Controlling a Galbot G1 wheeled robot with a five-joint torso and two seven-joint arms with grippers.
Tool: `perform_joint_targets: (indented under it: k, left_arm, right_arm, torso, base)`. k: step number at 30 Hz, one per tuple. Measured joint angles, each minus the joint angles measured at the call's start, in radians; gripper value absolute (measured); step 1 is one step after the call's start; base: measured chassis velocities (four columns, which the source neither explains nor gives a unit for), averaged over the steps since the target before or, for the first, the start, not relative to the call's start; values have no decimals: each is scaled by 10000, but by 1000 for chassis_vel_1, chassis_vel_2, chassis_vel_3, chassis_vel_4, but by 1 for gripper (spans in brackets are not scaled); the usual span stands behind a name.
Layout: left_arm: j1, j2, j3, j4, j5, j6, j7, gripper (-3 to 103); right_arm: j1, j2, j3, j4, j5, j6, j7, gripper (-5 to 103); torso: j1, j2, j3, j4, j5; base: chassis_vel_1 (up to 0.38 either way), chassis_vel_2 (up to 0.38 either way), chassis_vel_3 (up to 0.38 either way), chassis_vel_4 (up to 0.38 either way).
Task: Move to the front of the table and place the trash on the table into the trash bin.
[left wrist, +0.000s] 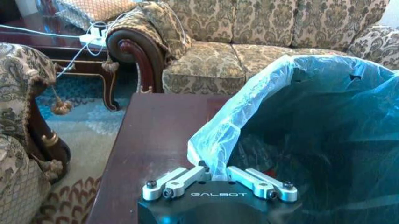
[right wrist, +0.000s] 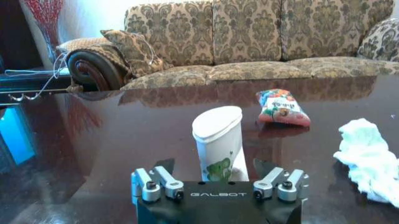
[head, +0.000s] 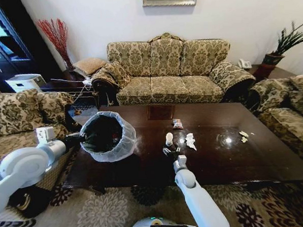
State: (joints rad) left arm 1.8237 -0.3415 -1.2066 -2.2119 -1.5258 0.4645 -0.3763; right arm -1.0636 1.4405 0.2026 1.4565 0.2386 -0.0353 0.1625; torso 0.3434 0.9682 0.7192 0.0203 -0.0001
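My left gripper [left wrist: 215, 173] is shut on the bag-lined rim of the trash bin [head: 108, 136], holding the bin tilted over the left end of the dark table [head: 220, 163], its mouth facing up. My right gripper [right wrist: 215, 167] is open just above the tabletop, with a small white cup [right wrist: 217, 135] standing upright between its fingers. The fingers do not yet touch the cup. Beyond the cup lies a colourful wrapper [right wrist: 283, 108], and beside it a crumpled white tissue [right wrist: 367, 158]. Yellowish scraps [head: 243, 134] lie further right on the table.
A patterned sofa [head: 172, 71] stands behind the table, with armchairs on the left [head: 19, 118] and right [head: 288, 106]. A side table [left wrist: 59, 51] with cables sits past the table's far left corner. Patterned carpet [head: 96, 215] lies between me and the table.
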Motion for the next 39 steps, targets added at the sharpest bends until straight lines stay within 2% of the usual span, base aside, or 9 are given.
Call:
perform_joint_targets:
  k: [6,8,18,21,23,30,36,38,39]
  left_arm:
    - [0,-9,0,0,40,-1,23,0]
    - [0,-10,0,0,46,0,22,0]
    - [-2,-12,48,39,112,-81,0,0]
    - [26,-108,79,31,181,-81,3,0]
    - [33,-146,89,24,207,-81,8,0]
    - [83,-221,105,23,289,-73,46,0]
    - [103,-148,99,73,290,-42,52,0]
    - [130,-28,82,209,278,0,53,0]
    - [130,-28,82,209,278,0,53,0]
  right_arm:
    - [196,13,17,-206,-112,40,-39,65]
    - [203,10,18,-225,-113,40,-40,65]
    - [155,-7,68,-302,-429,270,-6,37]
    - [33,-17,111,-274,-442,375,47,25]
    - [-1,-17,122,-259,-436,389,50,25]
    - [-120,-71,156,-244,-304,704,222,3]
    - [-316,-109,167,507,-277,1601,316,0]
    - [-568,-182,137,1762,-537,2215,563,0]
    - [-568,-182,137,1762,-537,2215,563,0]
  torso:
    - [0,0,0,0,1]
    - [0,0,0,0,0]
    - [0,0,0,-1,1]
    - [0,0,0,-1,1]
    - [0,0,0,0,0]
    - [0,0,0,0,1]
    - [0,0,0,0,1]
    - [0,0,0,-1,0]
    - [0,0,0,-1,0]
  base:
    - [0,0,0,0]
    - [0,0,0,0]
    - [0,0,0,0]
    - [0,0,0,0]
    - [0,0,0,0]
    - [0,0,0,0]
    - [0,0,0,0]
    - [0,0,0,0]
    - [0,0,0,0]
